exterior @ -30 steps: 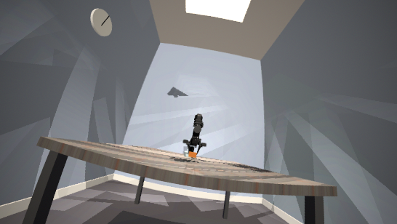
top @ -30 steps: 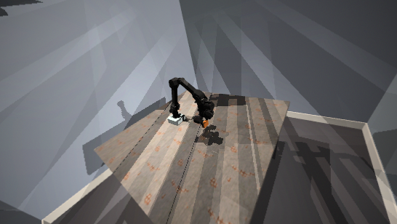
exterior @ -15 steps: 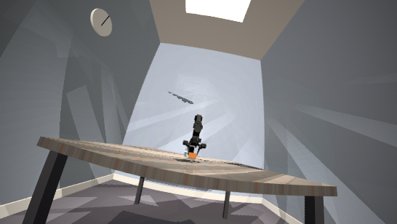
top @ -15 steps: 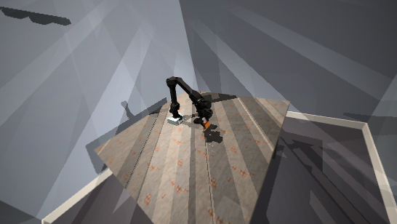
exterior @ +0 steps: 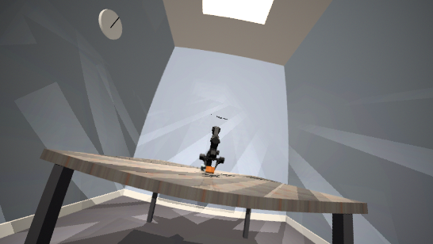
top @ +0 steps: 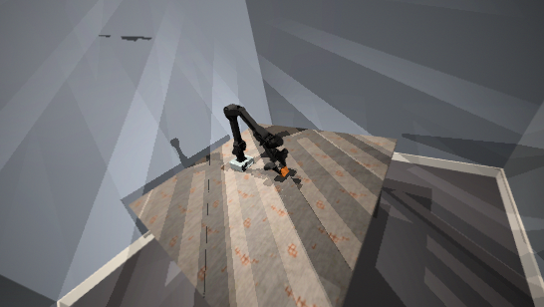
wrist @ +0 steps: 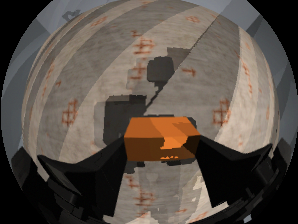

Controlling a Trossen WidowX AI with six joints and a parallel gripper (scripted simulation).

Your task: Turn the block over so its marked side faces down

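Note:
An orange block (top: 284,171) (exterior: 209,169) (wrist: 161,128) is between the two black fingers, crosswise to my view in the wrist view. My gripper (wrist: 161,138) is shut on it, one fingertip at each end, and points down at a slant in the top view. The block seems to be a little above the table (top: 259,226) (exterior: 131,174), with dark shadow beneath and beside it; the exact gap is hard to tell. Its upper face and near face show in the wrist view, with bright light patches on them. I cannot tell which side bears the mark.
The arm's whitish base (top: 242,163) stands behind the block near the table's back edge. Broad shadows and light bands cross the tabletop, which has small reddish marks. A round clock (exterior: 110,24) hangs on the wall.

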